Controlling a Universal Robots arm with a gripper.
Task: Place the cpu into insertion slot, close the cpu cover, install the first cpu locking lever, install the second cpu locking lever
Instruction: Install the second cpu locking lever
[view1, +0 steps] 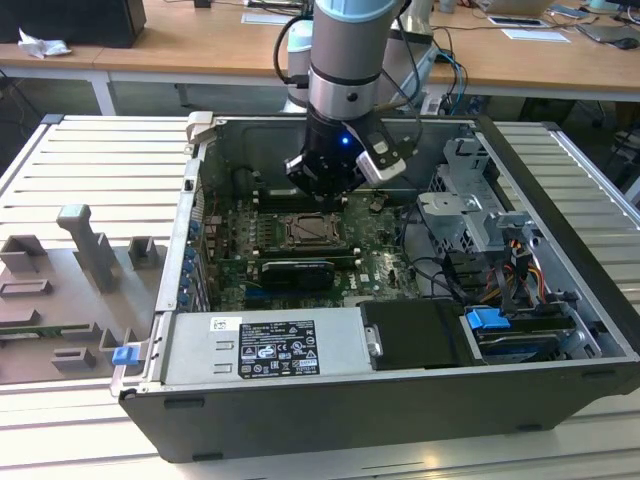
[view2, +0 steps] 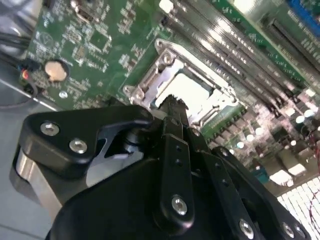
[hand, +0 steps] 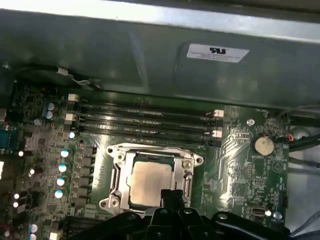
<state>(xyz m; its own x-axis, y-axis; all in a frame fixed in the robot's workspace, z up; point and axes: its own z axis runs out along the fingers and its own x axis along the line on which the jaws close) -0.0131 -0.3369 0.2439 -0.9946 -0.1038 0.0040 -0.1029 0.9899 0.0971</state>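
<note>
The cpu (hand: 148, 184) lies flat in the insertion slot (hand: 186, 181), its pale metal face up, on the green motherboard (hand: 240, 165) inside the open computer case (view1: 330, 420). The cpu cover (hand: 156, 151) appears folded down around it, its shiny frame bordering the chip on all sides, though I cannot tell whether it is fully seated or latched. In the first wrist view the gripper (hand: 173, 196) hangs directly over the socket's near edge, its dark tips overlapping the cover's rim beside the chip; whether they touch the metal cannot be told. The tips look drawn together with nothing between them, so I judge it clenched and empty. In the exterior view the gripper (view1: 325, 190) sits just above and on the far side of the socket. The long memory slots (hand: 145, 120) run parallel to the socket's far edge, between it and the case wall.
</note>
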